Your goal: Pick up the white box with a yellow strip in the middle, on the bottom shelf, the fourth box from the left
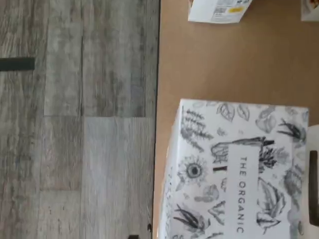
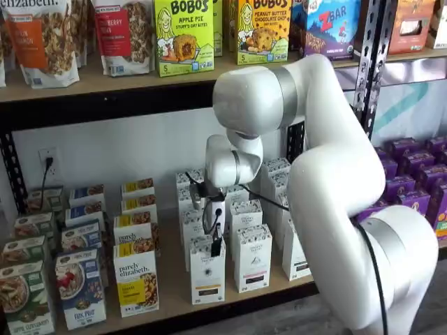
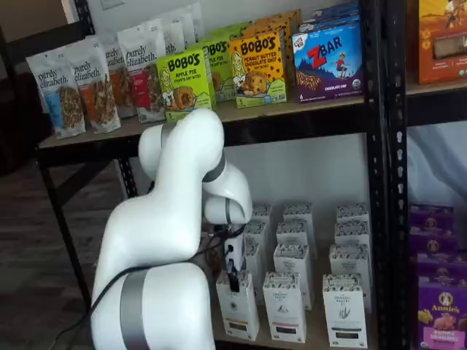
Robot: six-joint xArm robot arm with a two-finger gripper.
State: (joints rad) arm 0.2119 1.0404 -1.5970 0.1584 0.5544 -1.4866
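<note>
The white box (image 2: 207, 279) stands at the front of its row on the bottom shelf (image 2: 172, 283), with a dull yellow strip low on its face. It also shows as the front carton nearest the arm (image 3: 239, 313). My gripper (image 2: 216, 246) hangs straight down over the box's top, and its black fingers (image 3: 233, 281) show side-on just above the carton. The jaws stand open and hold nothing. In the wrist view the box's top (image 1: 239, 174), with its dark leaf pattern and "THE ORGANIC" lettering, fills the near part of the tan shelf board (image 1: 224, 69).
Like white cartons (image 2: 252, 258) stand close on the right and behind. A purely elizabeth box (image 2: 136, 283) stands to the left. The upper shelf carries Bobo's boxes (image 2: 183, 35). A black rack post (image 2: 370, 63) and purple boxes (image 2: 412, 181) are at right. Grey floor (image 1: 75, 124) lies beyond the shelf's edge.
</note>
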